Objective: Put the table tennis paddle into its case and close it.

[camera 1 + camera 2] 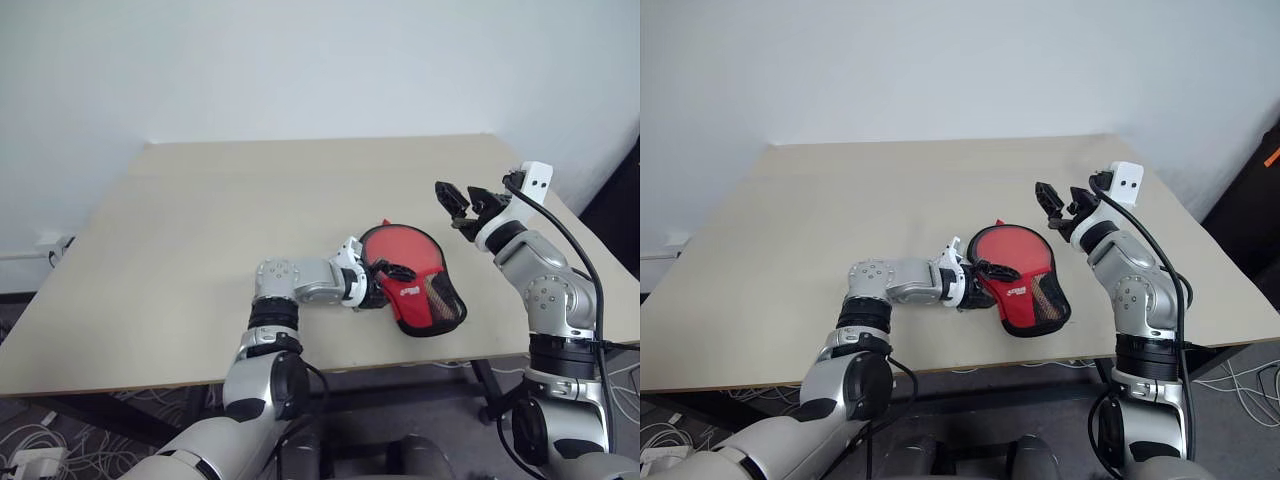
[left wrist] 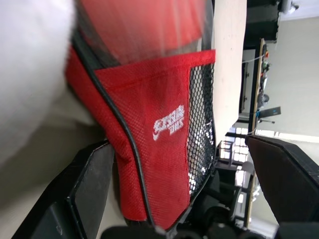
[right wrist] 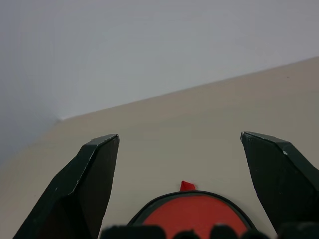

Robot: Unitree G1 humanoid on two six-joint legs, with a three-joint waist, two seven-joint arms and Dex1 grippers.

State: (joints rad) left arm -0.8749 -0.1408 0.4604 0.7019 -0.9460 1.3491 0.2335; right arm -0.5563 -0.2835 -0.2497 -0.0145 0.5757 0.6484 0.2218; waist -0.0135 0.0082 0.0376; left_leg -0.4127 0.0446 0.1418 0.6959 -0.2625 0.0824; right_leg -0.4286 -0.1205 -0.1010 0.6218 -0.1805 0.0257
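The case (image 1: 415,280) is seen lying flat near the front edge of the table (image 1: 200,230), and it serves here as the landmark. The table tennis paddle (image 1: 398,248) is judged to be already inside it: a round red face is visible through the clear half, at the end of the case farther from the table's front edge. The mesh-and-red patch with the white logo lies toward the nearer end.

The left gripper (image 1: 385,283) is placed right against the case on its left side, over the narrow end, with its two black fingers spread wide on either side of the red patch and the black zip edging – nothing is clamped between them. Whether a finger touches the fabric cannot be told. The right gripper (image 1: 462,203) is held in the air beyond the case's far right side, apart from it, its fingers also spread wide and empty.

The insertion step is taken as done – the closing step appears to be in hand. Whether the zip is partly drawn cannot be told. For the next move, the zip pull would have to be found and pinched, while the case is steadied by the other gripper so that it is not dragged along the table.
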